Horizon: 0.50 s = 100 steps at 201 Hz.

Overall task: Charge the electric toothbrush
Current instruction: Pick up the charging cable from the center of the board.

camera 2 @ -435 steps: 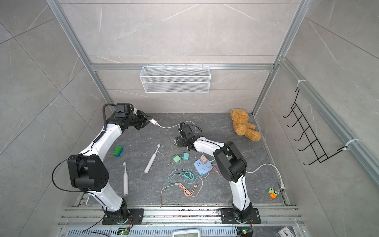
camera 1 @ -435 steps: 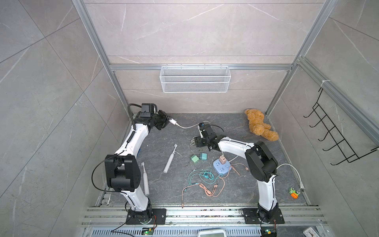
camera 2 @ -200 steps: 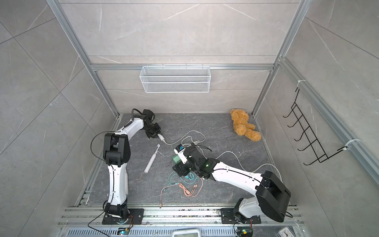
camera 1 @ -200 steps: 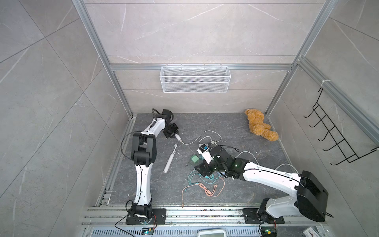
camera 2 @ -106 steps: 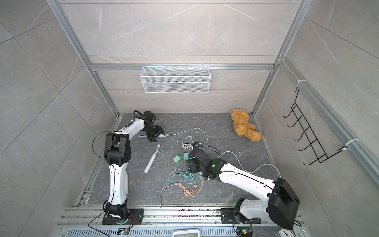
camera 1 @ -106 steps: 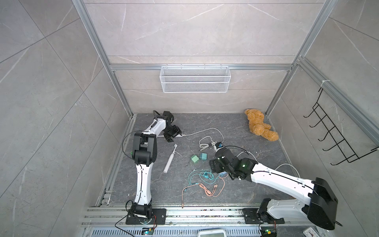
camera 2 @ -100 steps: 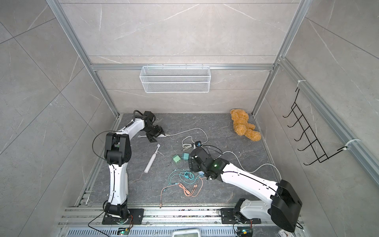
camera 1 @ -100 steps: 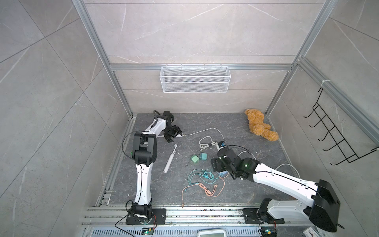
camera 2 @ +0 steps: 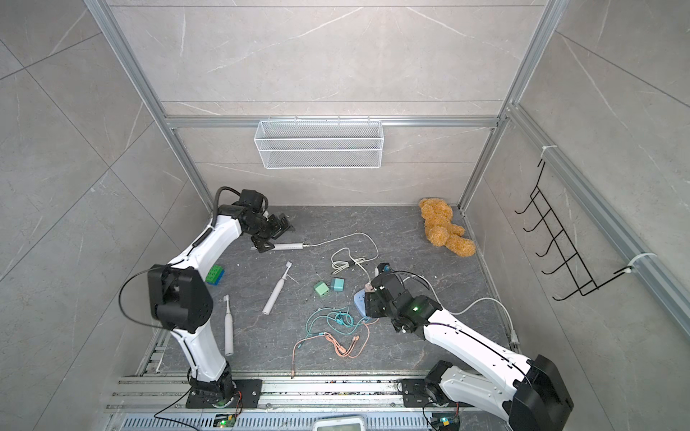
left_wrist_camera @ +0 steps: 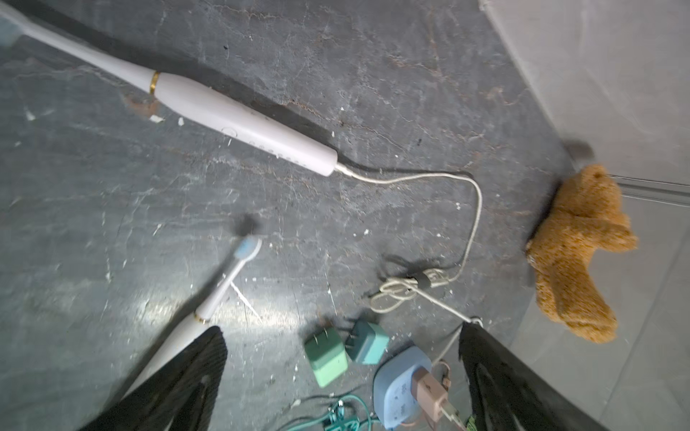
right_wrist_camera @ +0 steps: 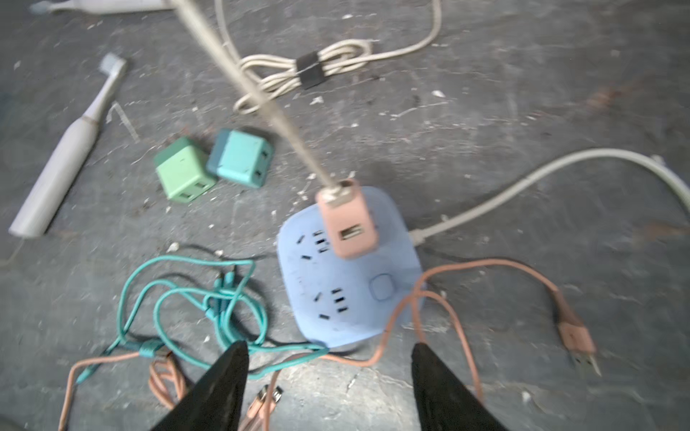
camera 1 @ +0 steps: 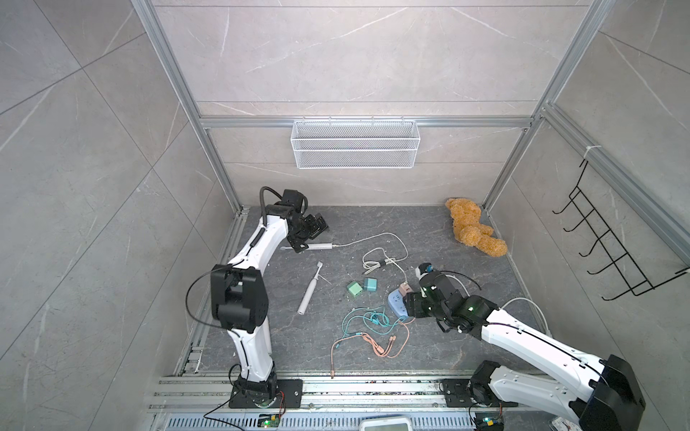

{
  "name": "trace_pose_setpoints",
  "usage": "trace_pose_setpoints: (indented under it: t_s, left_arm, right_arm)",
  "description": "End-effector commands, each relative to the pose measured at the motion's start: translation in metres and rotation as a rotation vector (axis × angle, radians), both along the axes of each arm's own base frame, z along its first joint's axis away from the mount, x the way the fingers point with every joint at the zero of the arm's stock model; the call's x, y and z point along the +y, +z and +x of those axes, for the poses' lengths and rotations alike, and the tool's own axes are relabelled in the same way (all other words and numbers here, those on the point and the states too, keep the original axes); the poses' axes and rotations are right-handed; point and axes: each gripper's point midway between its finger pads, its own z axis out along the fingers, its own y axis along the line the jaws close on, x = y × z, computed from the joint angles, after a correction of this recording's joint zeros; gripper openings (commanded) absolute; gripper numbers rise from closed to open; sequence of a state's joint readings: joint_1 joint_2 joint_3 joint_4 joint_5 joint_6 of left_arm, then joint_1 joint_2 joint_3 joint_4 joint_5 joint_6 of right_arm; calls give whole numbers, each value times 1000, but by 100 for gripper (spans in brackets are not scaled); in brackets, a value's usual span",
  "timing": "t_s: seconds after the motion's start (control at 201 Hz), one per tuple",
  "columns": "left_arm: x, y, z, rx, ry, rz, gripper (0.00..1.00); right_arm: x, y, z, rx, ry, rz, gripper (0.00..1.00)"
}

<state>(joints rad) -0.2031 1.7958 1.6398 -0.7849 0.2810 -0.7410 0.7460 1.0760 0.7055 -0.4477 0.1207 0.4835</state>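
Slate floor [camera 1: 418, 224]: left gripper [left_wrist_camera: 341, 332], right gripper [right_wrist_camera: 329, 346] spread wide, empty.

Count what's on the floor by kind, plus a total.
Toothbrushes: 3
Plug adapters: 3
Charging cables: 3
Power strip: 1
Teddy bear: 1
Toy block: 1
Total: 12

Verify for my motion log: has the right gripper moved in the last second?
Yes. The right gripper shifted rightward, from beside the green adapters to over the blue power strip.
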Motion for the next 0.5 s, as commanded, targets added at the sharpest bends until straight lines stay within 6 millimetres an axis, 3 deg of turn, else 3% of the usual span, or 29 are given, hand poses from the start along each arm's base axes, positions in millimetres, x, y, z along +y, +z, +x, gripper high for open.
trace_pose_setpoints:
  t_s: [0.0,0.194,0.279,0.408,0.493]
  left_arm:
    - [13,9,-23,-34,50,19,99]
    - [35,-1,-62,-51,70,38,99]
    - [49,-7,-73,-57,96,39,99]
    - [61,-15,-87,-55,117,35,99]
    - [61,-20,-95,-48,115,24,99]
  right_arm:
    - [43,0,-21,-23,255,22,68]
    - [102,3,-44,-53,509,-22,64]
    - [123,-5,-51,-26,607,-70,59]
    - [117,-19,-30,-25,503,-202,59]
    - [89,-17,-15,-78,351,-267,65]
